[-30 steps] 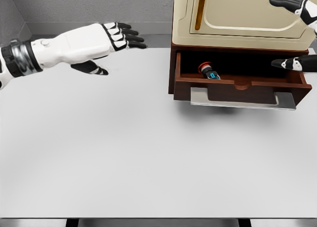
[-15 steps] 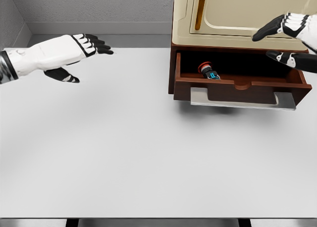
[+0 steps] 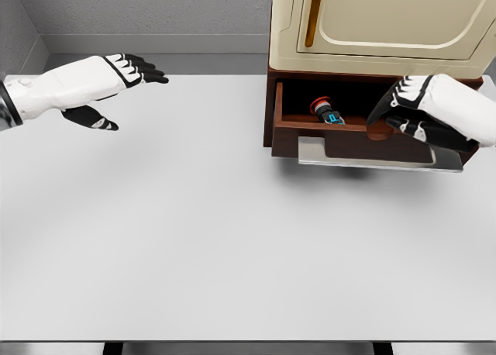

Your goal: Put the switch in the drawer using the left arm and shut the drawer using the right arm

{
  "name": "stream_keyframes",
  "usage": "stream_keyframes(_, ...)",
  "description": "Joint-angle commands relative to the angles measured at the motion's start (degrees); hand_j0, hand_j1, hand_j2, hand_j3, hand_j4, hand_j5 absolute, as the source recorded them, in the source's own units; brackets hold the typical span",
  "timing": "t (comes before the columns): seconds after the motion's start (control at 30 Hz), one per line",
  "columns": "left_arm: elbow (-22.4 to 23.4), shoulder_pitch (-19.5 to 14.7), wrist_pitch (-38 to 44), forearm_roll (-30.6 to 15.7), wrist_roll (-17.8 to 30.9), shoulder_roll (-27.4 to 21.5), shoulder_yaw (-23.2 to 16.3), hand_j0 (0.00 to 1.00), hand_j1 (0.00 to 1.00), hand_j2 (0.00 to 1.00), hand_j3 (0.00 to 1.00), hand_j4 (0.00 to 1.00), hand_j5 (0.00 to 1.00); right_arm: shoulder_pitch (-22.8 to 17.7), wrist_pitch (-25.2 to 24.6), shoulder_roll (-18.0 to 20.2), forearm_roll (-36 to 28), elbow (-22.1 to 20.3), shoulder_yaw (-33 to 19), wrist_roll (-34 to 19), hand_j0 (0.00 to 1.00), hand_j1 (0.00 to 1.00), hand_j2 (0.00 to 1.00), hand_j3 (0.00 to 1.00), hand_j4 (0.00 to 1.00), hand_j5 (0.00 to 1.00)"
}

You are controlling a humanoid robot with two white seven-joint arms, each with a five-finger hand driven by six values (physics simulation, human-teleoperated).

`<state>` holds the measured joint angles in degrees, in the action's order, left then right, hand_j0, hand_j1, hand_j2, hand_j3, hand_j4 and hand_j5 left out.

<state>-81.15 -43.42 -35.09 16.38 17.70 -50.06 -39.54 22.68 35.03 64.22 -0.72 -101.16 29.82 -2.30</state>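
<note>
Open drawer (image 3: 364, 130), red-capped switch (image 3: 326, 111) inside, just left of right hand (image 3: 426, 111).
Fingers loosely curled, possibly touching drawer front; left hand (image 3: 97, 84) spread, holding nothing.

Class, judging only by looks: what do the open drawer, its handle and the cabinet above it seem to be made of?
Drawer: dark reddish-brown, matte, looks like stained wood.
Handle: flat pale grey bar with a soft sheen, probably brushed metal.
Cabinet: smooth cream panels with moulded edges, painted metal or plastic; the render leaves that open.

A broad white table (image 3: 194, 239) fills the room's middle; a cream cabinet (image 3: 372, 29) with a dark wooden drawer (image 3: 341, 134) sits at its far right.
</note>
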Motion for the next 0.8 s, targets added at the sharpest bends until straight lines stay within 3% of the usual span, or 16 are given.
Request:
stream_keyframes(0.0,-0.06,0.00,0.09,-0.38,-0.03,-0.12,0.08,1.00,1.00,1.00,1.00,1.00,1.00,0.09,-0.03,-0.06,-0.24,0.18,0.42,0.02,0.50,0.50,0.50,0.50,0.50,0.50)
stream_keyframes(0.4,-0.15,0.09,0.09,-0.38,-0.03,-0.12,0.08,1.00,1.00,1.00,1.00,1.00,1.00,0.44,-0.03,1.61,-0.16,0.18,1.91,0.19,0.47,0.47,0.47,0.47,0.47,0.47)
stream_keyframes(0.6,-0.15,0.09,0.09,-0.47,-0.03,-0.12,0.08,1.00,1.00,1.00,1.00,1.00,1.00,0.97,-0.03,1.09,-0.51,2.38,4.02,0.28,0.47,0.47,0.47,0.47,0.47,0.47)
stream_keyframes(0.77,-0.24,0.26,0.09,-0.56,-0.03,-0.03,0.08,1.00,1.00,1.00,1.00,1.00,1.00,5.62,-0.03,0.38,-0.42,1.50,8.15,0.28,0.43,0.43,0.43,0.43,0.43,0.43)
